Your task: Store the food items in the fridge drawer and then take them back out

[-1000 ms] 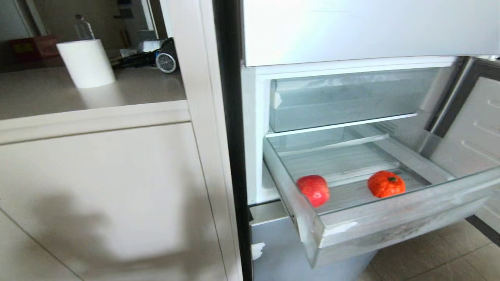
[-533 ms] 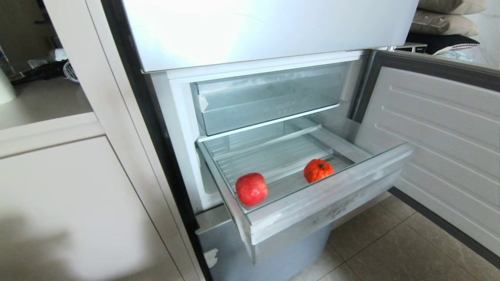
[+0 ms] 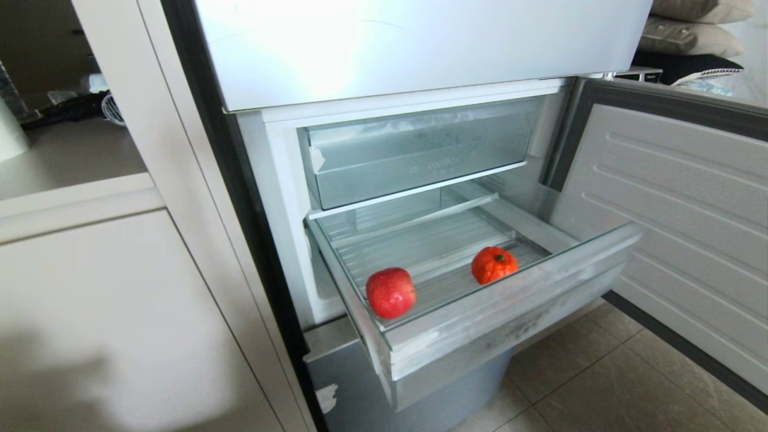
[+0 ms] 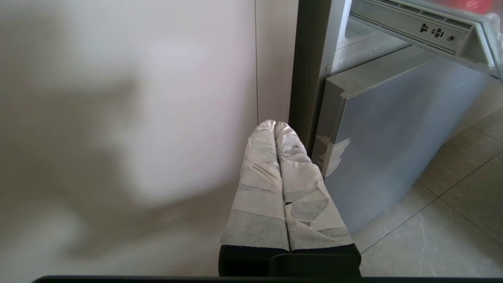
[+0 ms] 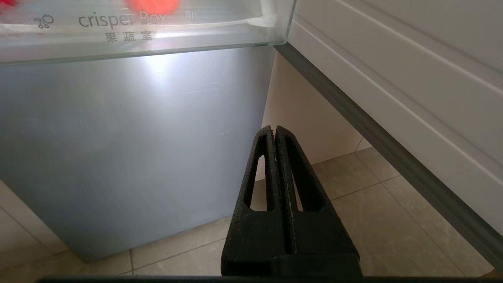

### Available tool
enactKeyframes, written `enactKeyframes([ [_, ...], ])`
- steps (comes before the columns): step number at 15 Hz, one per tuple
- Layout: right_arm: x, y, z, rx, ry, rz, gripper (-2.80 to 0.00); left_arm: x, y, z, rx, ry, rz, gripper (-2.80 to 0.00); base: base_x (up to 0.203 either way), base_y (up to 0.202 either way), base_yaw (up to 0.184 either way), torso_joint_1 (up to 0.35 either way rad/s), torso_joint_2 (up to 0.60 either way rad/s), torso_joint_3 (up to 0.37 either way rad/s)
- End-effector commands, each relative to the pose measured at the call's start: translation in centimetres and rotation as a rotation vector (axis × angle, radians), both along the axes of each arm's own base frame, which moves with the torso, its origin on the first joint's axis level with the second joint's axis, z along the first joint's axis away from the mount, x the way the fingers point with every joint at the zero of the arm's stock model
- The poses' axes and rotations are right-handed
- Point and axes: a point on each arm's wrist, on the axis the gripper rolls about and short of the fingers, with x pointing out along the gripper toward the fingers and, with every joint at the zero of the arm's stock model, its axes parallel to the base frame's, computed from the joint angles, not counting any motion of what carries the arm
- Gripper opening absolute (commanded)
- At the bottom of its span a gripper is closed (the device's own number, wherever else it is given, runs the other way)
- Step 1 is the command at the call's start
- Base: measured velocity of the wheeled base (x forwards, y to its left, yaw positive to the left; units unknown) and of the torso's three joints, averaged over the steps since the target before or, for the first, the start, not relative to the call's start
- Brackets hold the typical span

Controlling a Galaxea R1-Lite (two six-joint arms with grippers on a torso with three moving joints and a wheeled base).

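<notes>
The clear fridge drawer (image 3: 510, 300) stands pulled out, its ribbed floor showing. Inside lie two food items: a red apple (image 3: 390, 292) at the front left corner and a bumpy orange fruit (image 3: 494, 264) with a dark stem further right. Neither arm shows in the head view. My left gripper (image 4: 274, 124), wrapped in white tape, is shut and empty, low beside the cabinet and the fridge's lower panel. My right gripper (image 5: 273, 129), black, is shut and empty below the drawer's front lip (image 5: 137, 35), through which the orange fruit (image 5: 152, 5) glows.
Above the drawer sits a clear bin printed "coolBox" (image 3: 420, 157). The fridge door (image 3: 684, 222) hangs open to the right. A grey-blue lower panel (image 3: 360, 384) lies under the drawer. A cream cabinet (image 3: 120, 312) stands left; the floor is tiled (image 3: 600, 390).
The whole head view has swung to the right since the first frame, bringing the fridge from the right side to the centre. The fruit has not shifted inside the drawer.
</notes>
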Motion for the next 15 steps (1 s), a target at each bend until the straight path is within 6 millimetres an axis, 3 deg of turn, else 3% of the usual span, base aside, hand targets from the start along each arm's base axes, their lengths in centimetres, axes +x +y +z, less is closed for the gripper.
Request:
enactKeyframes([
  [1,-0.01,0.00,0.00,0.002,-0.002,-0.001,-2.80,0.00,0.00,-0.01,0.000,0.000,0.001,-2.80,0.000,0.000,0.000,0.000,0.00,0.000],
  [6,-0.01,-0.01,0.01,0.024,-0.003,-0.003,-2.80,0.00,0.00,-0.01,0.000,0.000,0.001,-2.80,0.000,0.000,0.000,0.021,-0.05,-0.038],
  [15,-0.01,-0.01,0.01,0.025,-0.003,-0.003,-2.80,0.00,0.00,-0.01,0.000,0.000,0.001,-2.80,0.000,0.000,0.000,0.196,-0.51,-0.313],
])
